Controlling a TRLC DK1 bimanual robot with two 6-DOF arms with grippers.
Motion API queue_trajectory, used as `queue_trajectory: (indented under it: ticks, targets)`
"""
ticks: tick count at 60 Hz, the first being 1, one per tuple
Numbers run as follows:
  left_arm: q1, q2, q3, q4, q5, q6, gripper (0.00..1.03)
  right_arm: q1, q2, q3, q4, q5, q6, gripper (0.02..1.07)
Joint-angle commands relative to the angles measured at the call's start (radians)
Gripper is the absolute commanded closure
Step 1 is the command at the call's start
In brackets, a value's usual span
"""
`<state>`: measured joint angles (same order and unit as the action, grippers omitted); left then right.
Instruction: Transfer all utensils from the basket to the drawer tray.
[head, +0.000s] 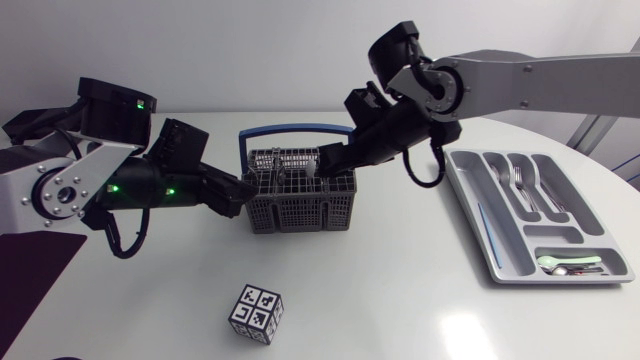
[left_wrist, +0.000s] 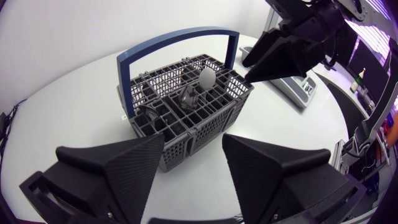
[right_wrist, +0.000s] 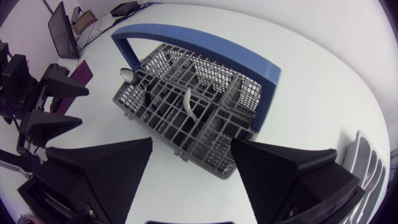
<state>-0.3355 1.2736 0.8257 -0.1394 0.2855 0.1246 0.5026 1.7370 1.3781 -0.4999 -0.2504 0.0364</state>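
Just ahead of both jaws: basket (head: 300, 212).

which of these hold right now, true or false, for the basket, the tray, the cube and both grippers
1. The basket has a blue handle. True.
2. The drawer tray is empty. False: cutlery lies in it, including a fork.
3. The left gripper and the right gripper are both open and hold nothing. True.
4. The basket holds no utensils. False: a spoon and other pieces stand in it.
5. The marker cube sits inside the basket. False: it is on the table, in front of the basket.
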Motion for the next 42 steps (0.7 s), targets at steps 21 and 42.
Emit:
queue_trajectory:
  ticks: [21,42]
  targets:
    - [0.027,0.072,0.039,0.052,0.024,-0.014,0.38,0.050,0.177,0.078,0.185,0.031,0.126,0.38]
    - [0.026,0.095,0.050,0.060,0.026,-0.011,0.38,0.074,0.217,0.067,0.264,0.134,0.132,0.90]
